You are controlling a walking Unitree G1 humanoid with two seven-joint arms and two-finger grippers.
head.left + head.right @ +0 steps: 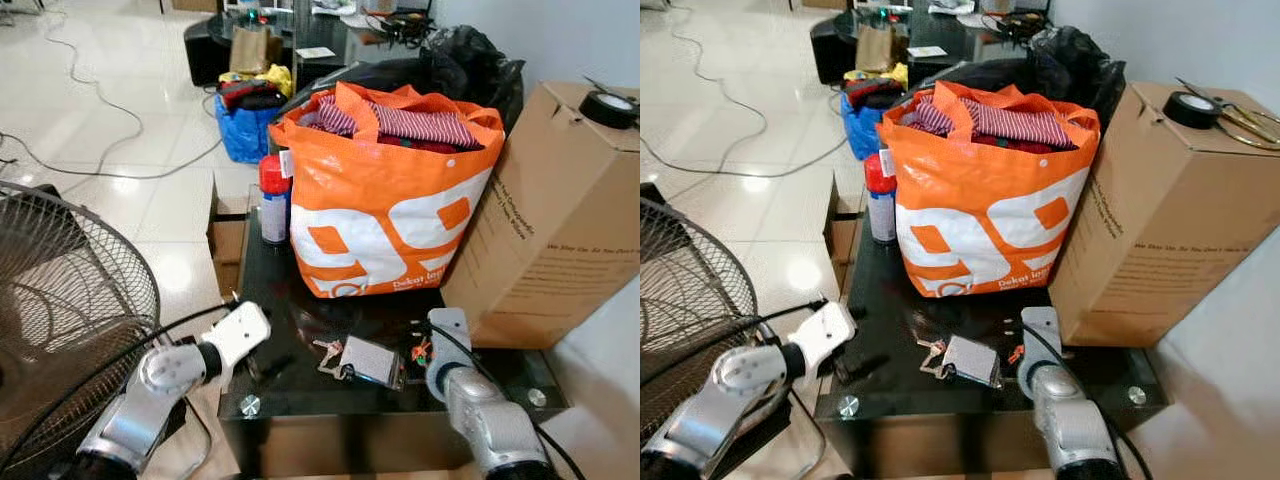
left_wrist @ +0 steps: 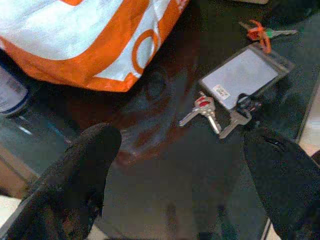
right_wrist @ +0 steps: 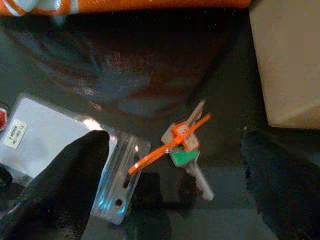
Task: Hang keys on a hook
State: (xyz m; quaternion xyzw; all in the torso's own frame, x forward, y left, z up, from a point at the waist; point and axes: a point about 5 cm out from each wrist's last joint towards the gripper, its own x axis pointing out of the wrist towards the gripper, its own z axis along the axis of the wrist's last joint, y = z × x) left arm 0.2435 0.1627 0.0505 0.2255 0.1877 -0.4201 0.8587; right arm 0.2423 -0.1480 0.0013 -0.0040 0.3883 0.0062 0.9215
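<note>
Near the counter's [image 1: 300,400] front edge, the right hand [image 3: 175,165] is hovering, released, over the keys [image 3: 186,150]; closing might catch the badge [image 3: 60,145] instead.

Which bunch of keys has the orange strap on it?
The green-headed keys between the right gripper's open fingers, by the cardboard box. The other bunch has a red tag.

I see an orange and white shopping bag [image 1: 385,205] stuffed with clothes on the black glass table [image 1: 300,400], a red-capped spray can [image 1: 273,198] just beside it, a cardboard box [image 1: 560,220] opposite, a fan grille [image 1: 60,300] nearby.
</note>
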